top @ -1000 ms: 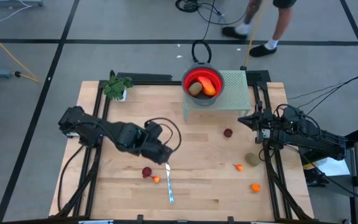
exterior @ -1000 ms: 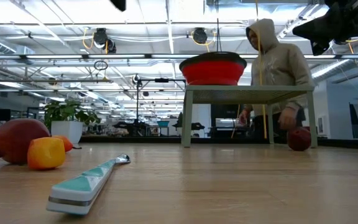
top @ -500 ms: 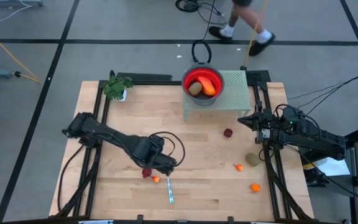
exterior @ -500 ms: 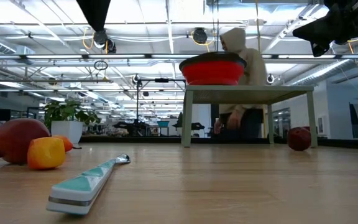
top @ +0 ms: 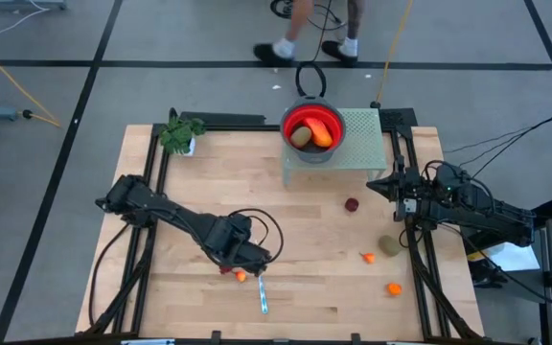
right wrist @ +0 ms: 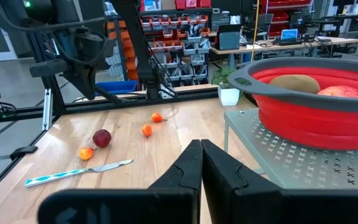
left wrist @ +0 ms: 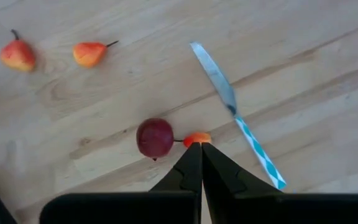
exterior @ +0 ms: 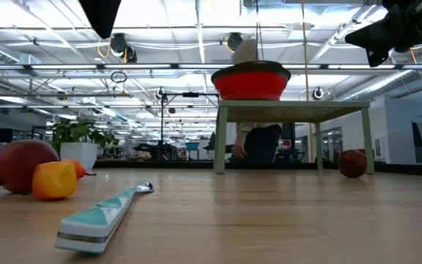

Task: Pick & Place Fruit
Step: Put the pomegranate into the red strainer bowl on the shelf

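Left end effector fingers closed, empty, has descended over dark red ball and orange bit, worktop 6 o'clock; grasp pending. Right end effector closed, idle at 3 o'clock.

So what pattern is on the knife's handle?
Teal and white triangles on the knife handle, clearest in the low view; the left wrist view also shows it.

Right claw hangs with its two dark fingers pressed together, tips meeting. Just ahead sits the red bowl on a perforated pale stand, an olive-brown kiwi and an orange-red piece inside. Down on the bench: a dark red ball beside an orange bit, the knife near them, two more orange bits beyond.
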You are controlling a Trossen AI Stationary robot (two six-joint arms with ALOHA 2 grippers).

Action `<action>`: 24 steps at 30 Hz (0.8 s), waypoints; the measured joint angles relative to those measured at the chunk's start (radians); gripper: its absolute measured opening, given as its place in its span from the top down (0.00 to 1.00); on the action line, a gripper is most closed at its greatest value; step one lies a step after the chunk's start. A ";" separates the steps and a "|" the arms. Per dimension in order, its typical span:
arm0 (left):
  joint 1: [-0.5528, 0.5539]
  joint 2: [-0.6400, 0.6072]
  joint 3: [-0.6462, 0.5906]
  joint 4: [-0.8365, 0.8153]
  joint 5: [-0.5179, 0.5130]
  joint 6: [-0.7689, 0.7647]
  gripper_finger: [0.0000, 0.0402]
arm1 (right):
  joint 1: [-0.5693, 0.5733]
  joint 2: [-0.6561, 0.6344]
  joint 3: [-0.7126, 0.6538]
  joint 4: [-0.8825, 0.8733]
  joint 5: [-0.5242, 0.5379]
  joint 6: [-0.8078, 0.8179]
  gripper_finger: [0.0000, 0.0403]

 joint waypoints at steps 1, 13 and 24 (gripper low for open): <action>-0.002 0.000 -0.013 -0.001 0.000 -0.017 0.95 | 0.000 0.000 0.000 -0.001 0.000 0.000 1.00; -0.037 0.000 -0.204 0.070 0.091 -0.116 0.65 | 0.000 0.000 0.000 0.000 0.000 0.000 1.00; -0.047 -0.001 -0.318 0.172 0.148 -0.138 0.37 | 0.000 0.000 0.000 0.000 0.000 -0.003 1.00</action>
